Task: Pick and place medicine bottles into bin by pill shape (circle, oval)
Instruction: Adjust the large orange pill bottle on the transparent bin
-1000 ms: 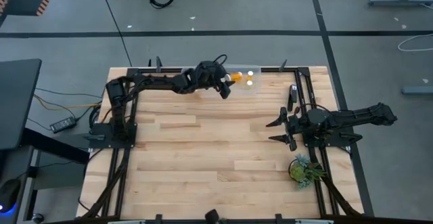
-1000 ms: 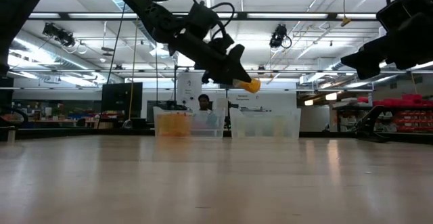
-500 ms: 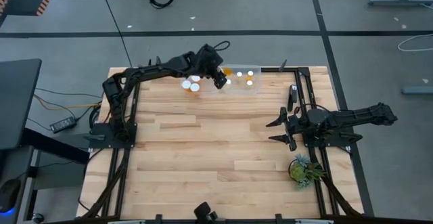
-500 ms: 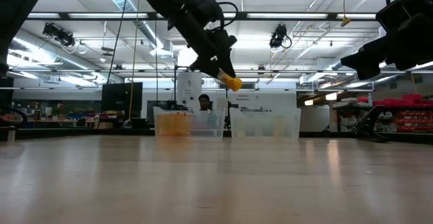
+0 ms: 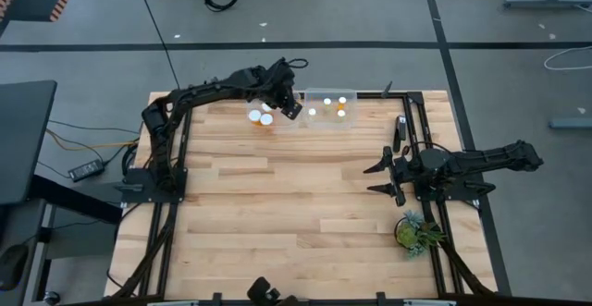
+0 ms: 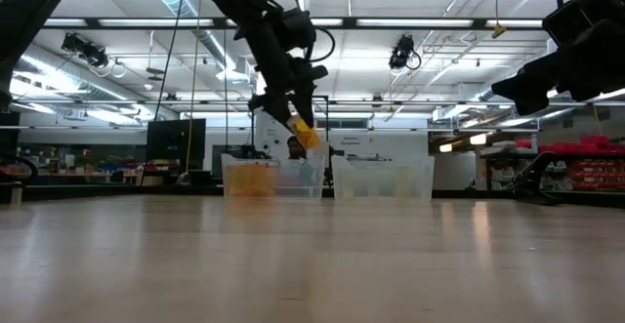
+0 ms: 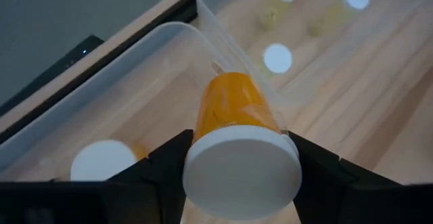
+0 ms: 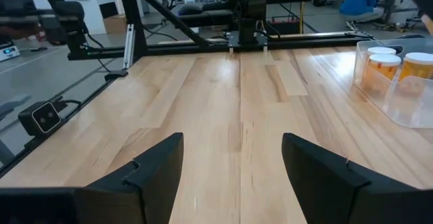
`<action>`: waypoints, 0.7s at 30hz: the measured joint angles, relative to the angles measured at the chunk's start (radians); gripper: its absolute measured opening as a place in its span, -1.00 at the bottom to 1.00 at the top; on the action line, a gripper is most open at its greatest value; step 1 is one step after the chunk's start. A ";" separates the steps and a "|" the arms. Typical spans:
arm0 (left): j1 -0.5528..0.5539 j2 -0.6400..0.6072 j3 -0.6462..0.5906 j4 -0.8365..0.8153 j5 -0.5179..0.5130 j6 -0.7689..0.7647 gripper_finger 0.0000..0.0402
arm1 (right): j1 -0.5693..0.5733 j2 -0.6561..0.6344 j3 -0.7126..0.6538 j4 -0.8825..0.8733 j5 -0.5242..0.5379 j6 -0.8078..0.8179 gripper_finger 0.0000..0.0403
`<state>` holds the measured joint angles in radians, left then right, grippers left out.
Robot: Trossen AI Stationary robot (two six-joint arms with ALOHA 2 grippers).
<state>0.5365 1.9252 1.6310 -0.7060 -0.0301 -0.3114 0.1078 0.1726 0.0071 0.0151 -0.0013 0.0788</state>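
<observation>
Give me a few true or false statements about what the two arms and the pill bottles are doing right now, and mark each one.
1. The left gripper grips an orange bottle by its white cap. True.
2. That bottle hangs above the clear bins at the table's far edge. True.
3. The right gripper holds a bottle. False: it is open and empty.
4. The green plant stands inside a bin. False: it sits on the table near the right arm.
5. Both bins are empty. False: white-capped bottles show in both.

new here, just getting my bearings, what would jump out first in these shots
The left gripper holds an orange medicine bottle by its white cap, above the left clear bin at the table's far edge. The right gripper waits open over the table's right side.
</observation>
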 joint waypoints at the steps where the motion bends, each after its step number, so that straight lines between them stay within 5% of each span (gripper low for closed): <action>1: 0.000 0.006 0.000 0.007 0.000 -0.014 0.07 | 0.000 0.000 0.000 0.000 0.000 0.000 0.28; 21: 0.023 0.019 0.158 0.030 0.005 -0.033 0.09 | 0.000 0.000 0.000 0.002 0.000 -0.001 0.28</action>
<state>0.5592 1.9442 1.7893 -0.6759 -0.0252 -0.3441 0.1074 0.1726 0.0071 0.0173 -0.0013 0.0779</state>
